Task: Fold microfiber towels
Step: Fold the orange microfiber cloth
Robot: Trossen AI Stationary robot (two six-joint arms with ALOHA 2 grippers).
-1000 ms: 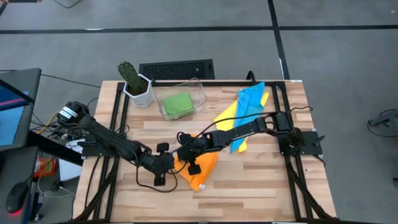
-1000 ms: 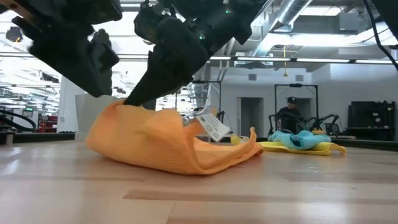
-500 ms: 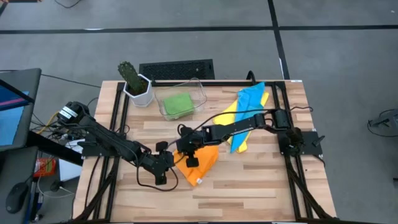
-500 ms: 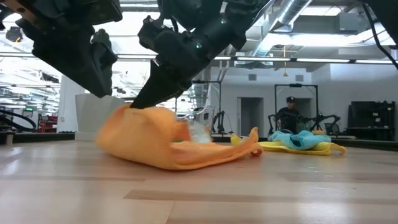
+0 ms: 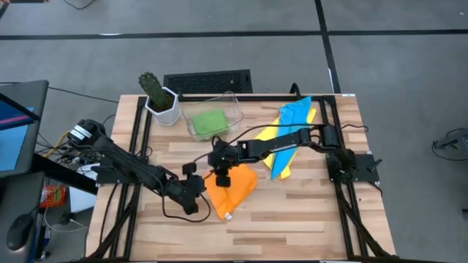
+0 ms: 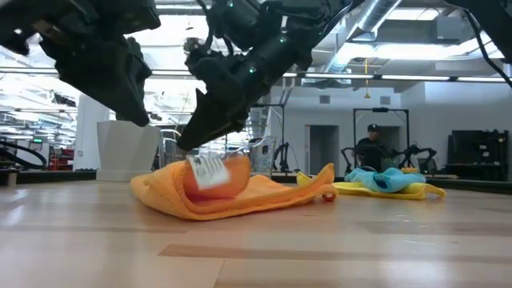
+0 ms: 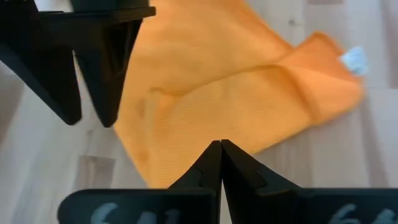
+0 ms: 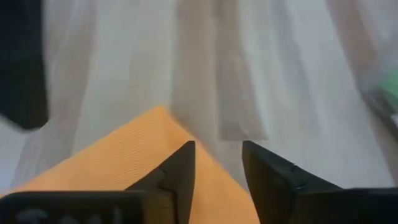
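Surface: I see a light wood plank table (image 5: 292, 219) on a dark frame, grey floor around it. Along the far edge, a potted cactus (image 5: 156, 93) in a white pot, and beside it a clear plastic bin (image 5: 227, 108) with the green towel (image 5: 208, 122) folded inside. A black grille-like panel (image 5: 208, 80) lies behind the bin. The low view looks into a large hall with ceiling ducts; a person (image 6: 370, 146) stands far back.

Blue towel (image 5: 295, 117) lies crumpled over the yellow towel (image 5: 265, 135) on the right half of the table, well apart from the working spot.

Orange towel (image 5: 232, 191) sits near the table's middle, folded over on itself, a white care tag (image 6: 207, 170) showing on the raised flap in the low view.

Right gripper (image 5: 219, 160) reaches across from the right side and hangs at the towel's far edge. In its wrist view the two fingers (image 8: 184, 168) stand a little apart with an orange corner below them; the pads are not pinching it.

Left gripper (image 5: 191, 191) is at the towel's left edge. In its wrist view its fingertips (image 7: 219, 155) meet tip to tip, pressed together just over the orange cloth's near edge; whether any cloth is caught between them I can't make out.
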